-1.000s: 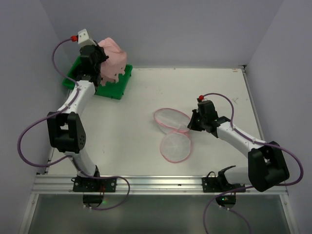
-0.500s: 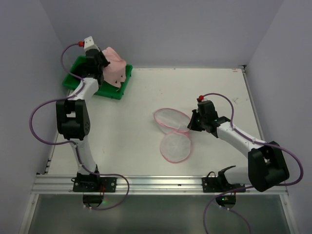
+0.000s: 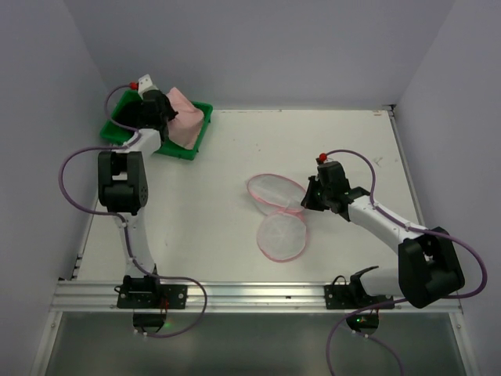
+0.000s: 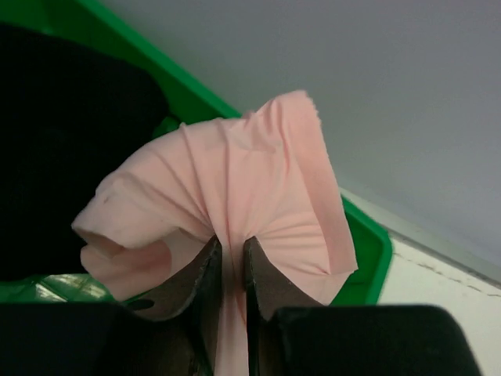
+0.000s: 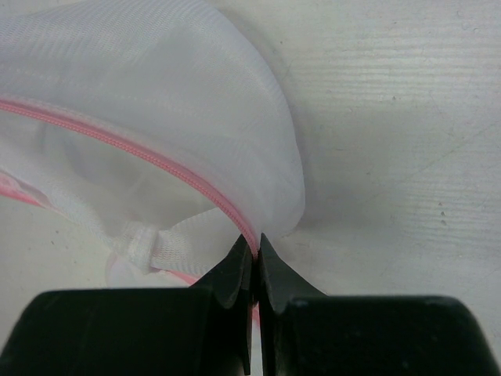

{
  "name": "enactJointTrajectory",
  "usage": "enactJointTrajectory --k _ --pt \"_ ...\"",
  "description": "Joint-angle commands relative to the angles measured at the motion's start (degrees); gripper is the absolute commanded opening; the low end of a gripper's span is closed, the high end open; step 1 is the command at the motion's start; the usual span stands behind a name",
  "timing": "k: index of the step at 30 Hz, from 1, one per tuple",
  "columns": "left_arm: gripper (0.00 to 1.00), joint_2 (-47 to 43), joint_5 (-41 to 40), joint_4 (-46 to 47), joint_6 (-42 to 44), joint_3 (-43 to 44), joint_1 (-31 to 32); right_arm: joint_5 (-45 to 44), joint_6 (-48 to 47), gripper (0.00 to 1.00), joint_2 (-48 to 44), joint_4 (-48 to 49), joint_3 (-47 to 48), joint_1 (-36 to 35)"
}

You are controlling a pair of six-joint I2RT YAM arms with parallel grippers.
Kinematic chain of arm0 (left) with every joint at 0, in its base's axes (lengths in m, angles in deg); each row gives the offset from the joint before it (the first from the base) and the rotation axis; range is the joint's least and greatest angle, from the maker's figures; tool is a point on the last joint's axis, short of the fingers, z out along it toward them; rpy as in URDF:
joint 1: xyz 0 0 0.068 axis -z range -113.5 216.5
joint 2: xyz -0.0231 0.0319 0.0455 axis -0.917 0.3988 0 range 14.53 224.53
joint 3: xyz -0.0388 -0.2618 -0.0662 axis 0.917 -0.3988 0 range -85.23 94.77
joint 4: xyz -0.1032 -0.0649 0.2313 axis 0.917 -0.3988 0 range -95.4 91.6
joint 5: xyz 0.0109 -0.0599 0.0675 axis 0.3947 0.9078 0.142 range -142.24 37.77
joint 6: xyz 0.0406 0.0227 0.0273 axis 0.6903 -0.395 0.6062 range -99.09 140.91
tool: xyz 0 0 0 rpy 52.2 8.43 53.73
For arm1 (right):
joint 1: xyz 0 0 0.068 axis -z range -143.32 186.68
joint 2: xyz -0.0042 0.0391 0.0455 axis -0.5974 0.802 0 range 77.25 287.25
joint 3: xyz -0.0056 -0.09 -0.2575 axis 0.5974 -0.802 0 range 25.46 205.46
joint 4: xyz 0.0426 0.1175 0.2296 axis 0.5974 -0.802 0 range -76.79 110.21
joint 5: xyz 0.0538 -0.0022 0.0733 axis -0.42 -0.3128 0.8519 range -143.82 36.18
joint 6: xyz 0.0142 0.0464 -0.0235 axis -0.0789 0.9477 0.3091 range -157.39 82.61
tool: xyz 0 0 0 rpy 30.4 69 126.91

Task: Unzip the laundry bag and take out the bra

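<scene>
The laundry bag (image 3: 275, 193) lies opened in the middle of the table, its two white mesh halves with pink zipper rims spread side by side. My right gripper (image 3: 304, 202) is shut on the bag's right edge; in the right wrist view the tips (image 5: 256, 244) pinch the pink zipper rim (image 5: 156, 160) of the mesh (image 5: 156, 78). The bra (image 3: 182, 117), pale pink, is bunched over the green tray (image 3: 197, 144) at the back left. My left gripper (image 3: 161, 110) is shut on it, a fold of the fabric (image 4: 235, 176) squeezed between the tips (image 4: 232, 252).
The green tray's rim (image 4: 369, 249) shows below and right of the bra, close to the back wall. A dark item (image 4: 70, 141) lies in the tray to the left. Purple cables loop beside both arms.
My left arm has folded back and lowered the bra from above the tray down onto it. The right gripper and the bag have not moved.
</scene>
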Motion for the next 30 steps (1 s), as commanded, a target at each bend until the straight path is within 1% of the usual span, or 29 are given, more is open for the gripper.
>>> enactJointTrajectory --k 1,2,3,5,6,8,9,10,13,14,15,17,18,19,20,21,23,24,25,28,30 --pt "0.21 3.79 -2.95 -3.04 -2.38 3.43 -2.71 0.62 -0.66 0.03 0.02 0.37 2.03 -0.04" --pt "0.28 4.06 -3.14 -3.76 -2.55 3.7 -2.97 0.62 -0.67 0.03 -0.16 0.28 2.03 -0.04" --pt "0.43 4.24 -3.23 -4.28 -2.64 3.97 -3.41 0.53 -0.75 0.03 -0.33 0.28 2.12 -0.04" --pt "0.61 3.19 -2.62 -5.08 -2.38 4.06 -3.77 0.44 -1.02 0.04 -0.51 0.2 2.38 -0.04" --pt "0.78 2.31 -2.35 -5.34 -2.12 3.97 -3.77 0.36 -1.28 0.04 -0.6 0.11 2.99 0.05" --pt "0.9 -1.01 0.62 -6.13 -1.07 3.88 -3.77 0.27 -1.63 0.05 -0.34 -0.07 3.79 -0.04" --pt "0.98 -2.52 1.77 -6.31 -0.8 3.53 -3.59 0.27 -2.07 0.06 0.01 -0.07 4.66 -0.04" --pt "1.0 -5.66 3.61 -6.83 -0.45 3.18 -3.42 0.27 -2.33 0.06 0.28 -0.07 5.1 -0.04" --pt "1.0 -10.51 5.47 -8.85 0.69 1.34 -2.01 0.62 -4.09 0.08 1.68 -0.51 7.65 0.05" --pt "1.0 -13.66 6.26 -10.34 1.91 0.72 -1.31 0.71 -5.14 0.1 2.21 -0.6 8.35 0.05" --pt "1.0 -15.35 6.7 -11.05 2.62 -0.76 0.87 0.71 -5.58 0.11 2.74 -0.77 9.75 -0.04" --pt "1.0 -19.55 8.19 -13.42 5.07 -2.53 3.16 1.14 -6.46 0.14 4.23 -1.12 10.9 0.05" --pt "1.0 -20.8 8.46 -13.52 5.96 -4.62 6.14 1.23 -6.47 0.3 4.67 -1.21 12.13 -0.04" --pt "1.0 -21.86 9.16 -16.56 6.93 -5.51 7.91 1.32 -6.29 0.37 5.28 -1.56 12.75 -0.04" --pt "1.0 -23.52 9.43 -17.38 8.5 -6.48 9.58 1.58 -5.94 0.44 5.46 -1.91 13.36 -0.04" --pt "1.0 -23.97 11.43 -17.99 8.78 -8.49 12.73 1.85 -5.76 0.54 5.29 -2.18 14.41 0.05" --pt "1.0 -25.02 15.99 -18.7 9.31 -10.78 15.73 1.5 -4.19 0.64 3.98 -2.79 15.3 -0.04" --pt "1.0 -25.29 16.72 -18.62 9.48 -12.01 18.53 0.45 -3.66 0.69 3.28 -3.05 15.39 -0.04" --pt "1.0 -25.21 17.33 -18.62 10.18 -13.68 20.12 -0.08 -3.22 0.77 2.4 -3.32 15.31 0.05" --pt "1.0 -23.89 18.04 -20.01 12.9 -14.75 25.31 -2.01 -0.93 0.83 -1.91 -4.72 12.85 0.05" --pt "1.0 -23.1 19.44 -20.46 14.23 -14.84 28.38 -2.11 1.17 0.84 -5.95 -5.51 9.0 -0.04"
